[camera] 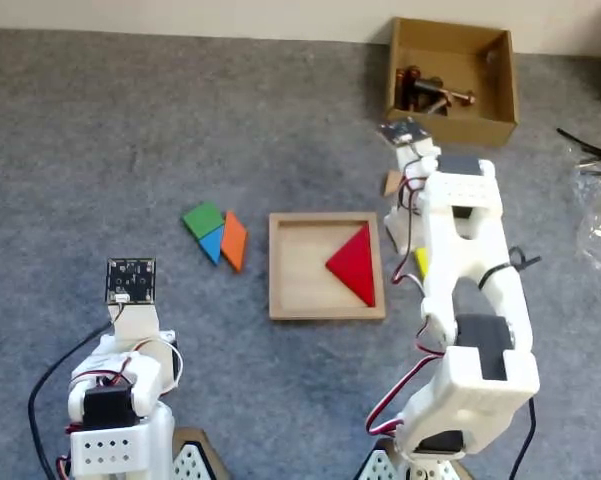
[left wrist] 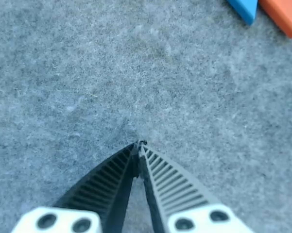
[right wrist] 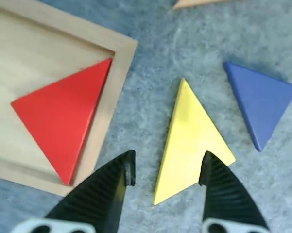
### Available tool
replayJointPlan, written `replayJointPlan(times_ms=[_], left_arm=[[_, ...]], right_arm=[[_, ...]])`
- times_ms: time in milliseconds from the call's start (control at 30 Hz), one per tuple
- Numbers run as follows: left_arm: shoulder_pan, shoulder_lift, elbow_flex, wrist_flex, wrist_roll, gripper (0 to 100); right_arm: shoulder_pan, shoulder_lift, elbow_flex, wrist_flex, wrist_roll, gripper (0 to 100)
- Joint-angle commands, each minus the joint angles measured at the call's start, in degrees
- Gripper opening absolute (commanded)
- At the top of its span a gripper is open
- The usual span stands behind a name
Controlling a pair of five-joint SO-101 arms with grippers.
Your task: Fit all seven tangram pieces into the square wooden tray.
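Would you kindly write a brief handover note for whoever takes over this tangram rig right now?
Left gripper: shut, empty, above bare carpet.
Right gripper: open, above the yellow triangle, not gripping it.
Done: the red triangle lies in the tray.
Remaining: six pieces on the carpet. The yellow triangle, dark blue triangle and tan piece are right of the tray. The green square, light blue triangle and orange piece are left of it.
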State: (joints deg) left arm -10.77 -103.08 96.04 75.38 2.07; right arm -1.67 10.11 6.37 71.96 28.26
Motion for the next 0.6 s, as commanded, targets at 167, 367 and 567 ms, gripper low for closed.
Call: replayJointPlan(times_ms=[167,367,567], left_arm=[[-0.48,0.40,1.19,0.44,0.09,0],[-0.48,0.40,1.19,0.44,0.09,0],[-0.48,0.40,1.19,0.44,0.09,0]], right_arm=[[3.74,-2.77,2.95,-0.04,5.80,26.8],[6.20,-2.77,5.58,-4.00,9.41,32.5],[5.76,-2.86,9.54,-6.90,9.67,32.7]])
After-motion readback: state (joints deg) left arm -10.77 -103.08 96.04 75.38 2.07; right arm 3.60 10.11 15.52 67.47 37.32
